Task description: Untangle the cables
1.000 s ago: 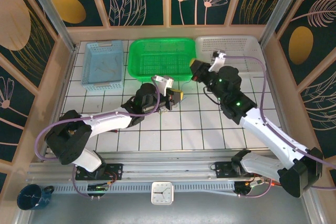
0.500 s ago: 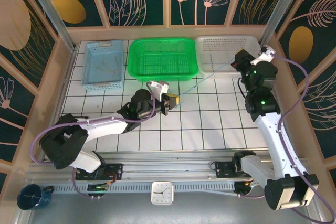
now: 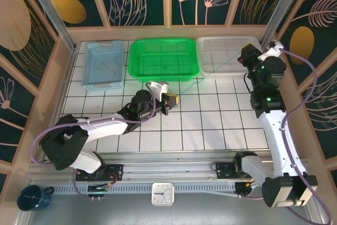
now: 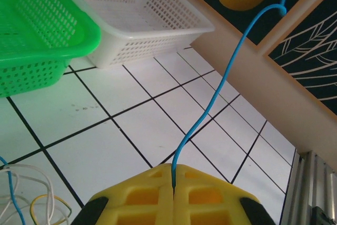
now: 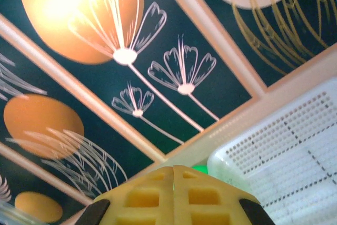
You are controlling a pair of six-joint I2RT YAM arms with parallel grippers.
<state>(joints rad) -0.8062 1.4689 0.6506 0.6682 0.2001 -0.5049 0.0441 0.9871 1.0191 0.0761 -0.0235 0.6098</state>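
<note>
A thin blue cable (image 3: 216, 71) runs in a nearly straight line across the tiles from my left gripper (image 3: 172, 100) up to my right gripper (image 3: 244, 56). In the left wrist view the yellow fingers (image 4: 210, 193) are shut on this blue cable (image 4: 221, 82), which rises from the seam of the left gripper (image 4: 173, 178). Whitish wires (image 4: 32, 175), a pale yellow loop (image 4: 50, 203) and another blue strand (image 4: 11, 196) lie on the tile at lower left. The right gripper (image 5: 174, 171) is shut above the white basket; the cable is not visible between its pads.
Three baskets line the back: blue basket (image 3: 103, 65), green basket (image 3: 163, 59) and white basket (image 3: 224, 50). The wooden side wall (image 3: 287, 77) stands close to the right arm. White tiled floor (image 3: 210, 125) spreads in front of both grippers.
The right arm swung from the table's middle to the back right, drawing the blue cable out in a long line. The left gripper shifted only slightly and stayed shut.
</note>
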